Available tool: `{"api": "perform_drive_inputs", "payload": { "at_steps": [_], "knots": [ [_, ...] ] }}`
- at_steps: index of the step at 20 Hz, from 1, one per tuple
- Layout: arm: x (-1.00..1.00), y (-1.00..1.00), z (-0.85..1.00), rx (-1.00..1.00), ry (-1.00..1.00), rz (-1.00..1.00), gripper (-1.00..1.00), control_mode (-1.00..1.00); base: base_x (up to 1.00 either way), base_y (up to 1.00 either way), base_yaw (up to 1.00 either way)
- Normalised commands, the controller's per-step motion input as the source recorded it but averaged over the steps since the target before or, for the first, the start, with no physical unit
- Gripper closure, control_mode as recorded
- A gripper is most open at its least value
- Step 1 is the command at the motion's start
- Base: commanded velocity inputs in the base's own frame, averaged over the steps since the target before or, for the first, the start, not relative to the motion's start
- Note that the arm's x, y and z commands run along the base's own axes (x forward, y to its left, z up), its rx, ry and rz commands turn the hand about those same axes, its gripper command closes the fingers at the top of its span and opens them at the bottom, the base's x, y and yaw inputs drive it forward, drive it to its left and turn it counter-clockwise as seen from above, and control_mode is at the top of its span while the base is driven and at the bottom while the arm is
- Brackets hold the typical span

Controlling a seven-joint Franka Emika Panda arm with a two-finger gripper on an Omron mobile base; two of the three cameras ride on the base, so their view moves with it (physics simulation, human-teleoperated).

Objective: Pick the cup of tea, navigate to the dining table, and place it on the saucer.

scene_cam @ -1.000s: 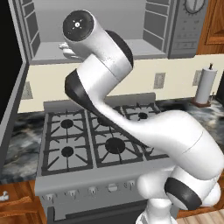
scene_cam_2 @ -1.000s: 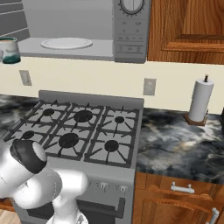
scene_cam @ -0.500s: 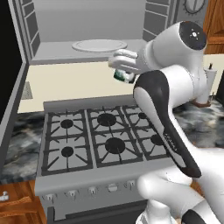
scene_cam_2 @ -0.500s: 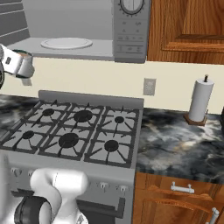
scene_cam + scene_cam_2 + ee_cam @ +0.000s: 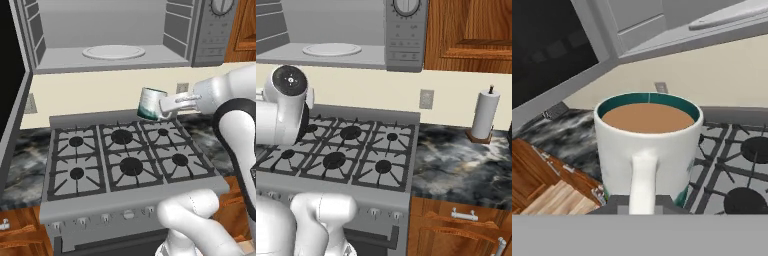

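Observation:
The cup of tea [image 5: 151,104], a white mug with teal bands, hangs in the air above the back burners of the stove. My gripper [image 5: 164,105] reaches in from the right and is shut on its handle. In the hand view the cup of tea [image 5: 647,142] is upright and full of brown tea, with its handle between my gripper [image 5: 643,204] tips. The dining table and the saucer are out of view.
The gas stove [image 5: 125,160] lies below the cup. Above it, the microwave stands open, with a white round plate [image 5: 113,51] inside and its door [image 5: 12,100] swung out at the left. A paper towel roll [image 5: 483,117] stands on the marble counter [image 5: 466,160] to the right.
The arm has swung the cup out from the microwave shelf, rightward and down, to a spot over the stove's back burners. The gripper stays shut on the handle.

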Motion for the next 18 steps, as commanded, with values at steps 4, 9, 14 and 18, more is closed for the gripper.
{"api": "perform_drive_inputs", "payload": {
  "at_steps": [4, 9, 14, 18],
  "knots": [
    [0.00, -0.07, -0.01, -0.08, 0.00, 0.29, 1.00, -1.00, 0.00, 0.00, 0.00],
    [-0.02, 0.01, 0.00, -0.08, 0.00, 0.03, 1.00, -1.00, 0.00, 0.00, 0.00],
    [0.00, 0.00, 0.00, 0.00, 0.00, 0.00, 1.00, -1.00, 0.00, 0.00, 0.00],
    [0.00, 0.00, 0.00, 0.00, 0.00, 0.00, 1.00, -1.00, 0.00, 0.00, 0.00]
  ]
}}
